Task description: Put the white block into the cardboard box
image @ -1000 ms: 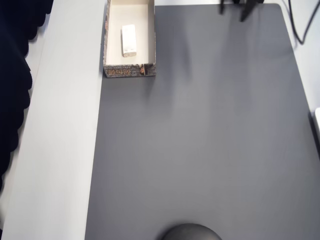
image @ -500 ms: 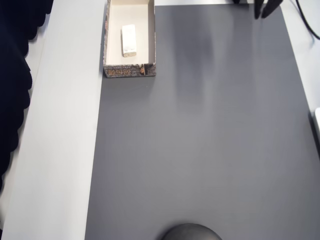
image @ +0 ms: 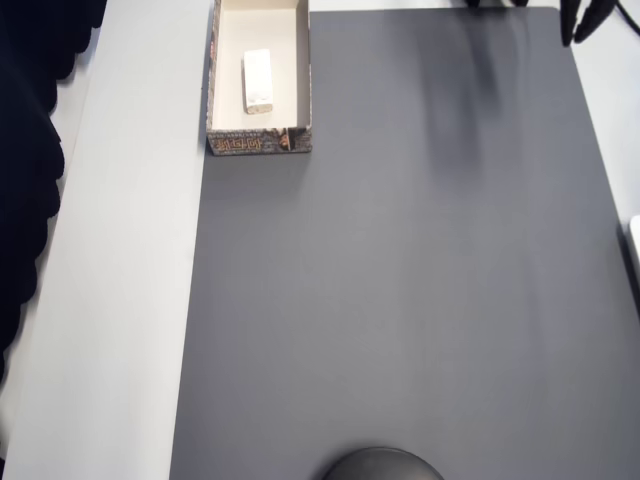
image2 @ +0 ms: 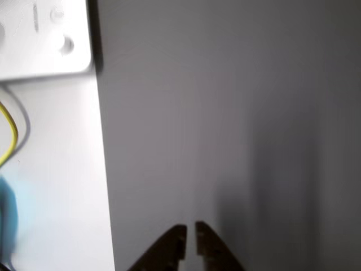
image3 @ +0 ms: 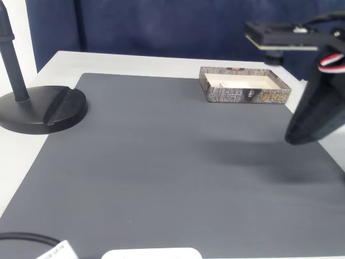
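At the 11 o'clock corner of the overhead view, the cardboard box [image: 259, 80] sat on the seam between the grey mat [image: 400, 280] and the pale table [image: 120, 300]. The white block [image: 259, 80] lay flat inside it, long axis parallel to the long walls and clear of all four. In the fixed view the box [image3: 245, 85] stood at about 1 o'clock, upright and undisturbed.

The gripper [image: 582, 22] was at the 1 o'clock edge of the overhead view, well apart from the box. In the wrist view the gripper [image2: 190, 237] showed its fingertips at 6 o'clock, nearly together with a thin gap and nothing between them, above the mat edge.

Judged from this layout, placement was complete and the step in hand was retreat to rest. To perform it well:
- Keep the jaws nearly closed and empty.
- Route the arm away from the box, so no link brushes its thin walls.
- Avoid the black stand base [image3: 38, 108] at 9 o'clock in the fixed view.
- Move without contacting the mat.
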Controlling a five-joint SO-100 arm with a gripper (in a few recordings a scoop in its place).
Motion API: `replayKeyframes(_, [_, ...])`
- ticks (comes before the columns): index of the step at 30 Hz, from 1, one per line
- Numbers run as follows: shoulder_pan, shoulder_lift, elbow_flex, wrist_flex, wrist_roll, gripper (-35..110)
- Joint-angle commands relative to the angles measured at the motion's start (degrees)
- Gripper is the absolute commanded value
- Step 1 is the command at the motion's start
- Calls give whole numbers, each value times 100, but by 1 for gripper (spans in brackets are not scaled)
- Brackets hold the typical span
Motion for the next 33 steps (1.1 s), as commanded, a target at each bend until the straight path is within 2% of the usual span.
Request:
replayKeyframes(1, [62,800,598,-123,35,-2])
replayKeyframes(14, [650,3234,2549,-325,633,-2])
replayKeyframes(33, [659,4737,3806,-967,888,-2])
